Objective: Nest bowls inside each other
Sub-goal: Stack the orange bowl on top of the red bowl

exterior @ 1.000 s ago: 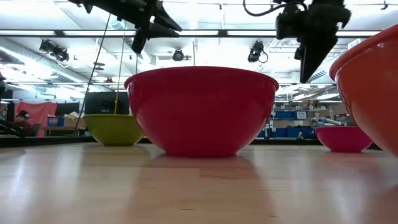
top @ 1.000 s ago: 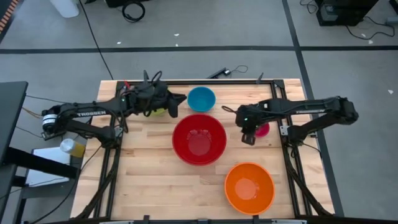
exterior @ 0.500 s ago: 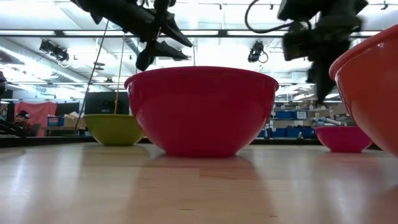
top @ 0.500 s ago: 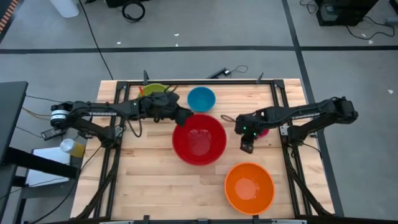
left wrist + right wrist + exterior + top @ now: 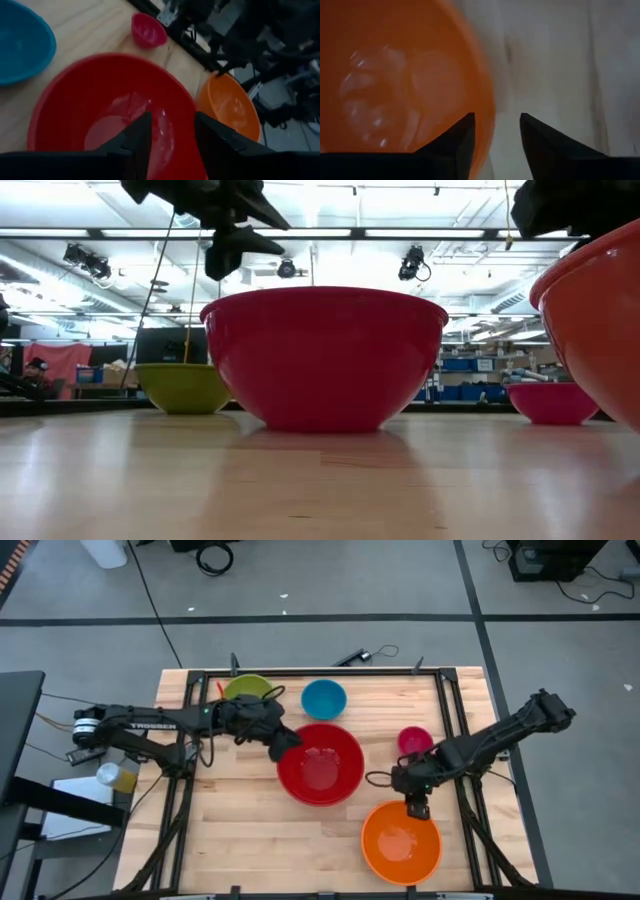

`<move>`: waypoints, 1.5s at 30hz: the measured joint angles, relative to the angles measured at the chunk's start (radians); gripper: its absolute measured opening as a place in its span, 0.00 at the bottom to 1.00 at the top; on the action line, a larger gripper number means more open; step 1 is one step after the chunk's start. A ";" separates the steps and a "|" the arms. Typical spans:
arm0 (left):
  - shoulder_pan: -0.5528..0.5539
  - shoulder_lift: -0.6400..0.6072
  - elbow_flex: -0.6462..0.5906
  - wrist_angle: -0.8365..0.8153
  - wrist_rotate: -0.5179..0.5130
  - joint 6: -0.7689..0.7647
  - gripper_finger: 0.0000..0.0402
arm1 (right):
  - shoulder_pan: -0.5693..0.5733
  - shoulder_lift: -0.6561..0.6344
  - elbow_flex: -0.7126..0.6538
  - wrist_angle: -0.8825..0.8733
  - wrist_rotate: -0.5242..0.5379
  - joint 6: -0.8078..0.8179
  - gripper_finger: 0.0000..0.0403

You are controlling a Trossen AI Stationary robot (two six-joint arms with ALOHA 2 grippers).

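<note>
Five bowls stand apart on their bases on the wooden table point(image 5: 230, 830): red point(image 5: 320, 762) in the middle, orange point(image 5: 400, 840) at the near right, pink point(image 5: 414, 740) at the right, blue point(image 5: 323, 698) and yellow-green point(image 5: 247, 688) at the far side. My left gripper point(image 5: 290, 740) hangs open over the red bowl's left rim point(image 5: 45, 105), above it in the low view. My right gripper point(image 5: 417, 808) is open, pointing steeply down over the orange bowl's far rim point(image 5: 487, 115), one finger on either side of it; no touch shows.
A black frame point(image 5: 300, 671) runs along the table's far edge and down both sides. Bare wood lies at the near left, in front of the red bowl. A cable point(image 5: 375, 653) lies on the floor behind the table.
My left gripper has left the yellow-green bowl, opened, and gone toward the table's near edge to the red bowl's left rim, tipping downward. My right gripper has swung from beside the pink bowl toward the near edge and down to the orange bowl's far rim.
</note>
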State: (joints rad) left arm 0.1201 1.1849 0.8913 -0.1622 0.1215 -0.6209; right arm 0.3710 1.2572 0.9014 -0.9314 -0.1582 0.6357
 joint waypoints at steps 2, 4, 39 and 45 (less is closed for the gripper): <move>-0.014 -0.002 0.000 -0.023 -0.001 0.003 0.37 | 0.009 0.007 -0.010 0.013 0.043 0.052 0.47; -0.026 -0.002 0.000 -0.048 -0.004 0.003 0.37 | 0.013 0.019 -0.019 0.023 0.056 0.072 0.53; -0.168 -0.004 0.000 -0.111 -0.046 -0.167 0.37 | -0.198 0.008 0.246 0.113 0.244 0.268 0.03; -0.148 -0.056 0.037 -0.191 -0.087 -0.177 0.37 | -0.373 0.147 0.245 0.280 0.250 0.159 0.03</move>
State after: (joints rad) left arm -0.0278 1.1286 0.9282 -0.3535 0.0342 -0.7980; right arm -0.0018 1.4040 1.1464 -0.6517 0.0915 0.7942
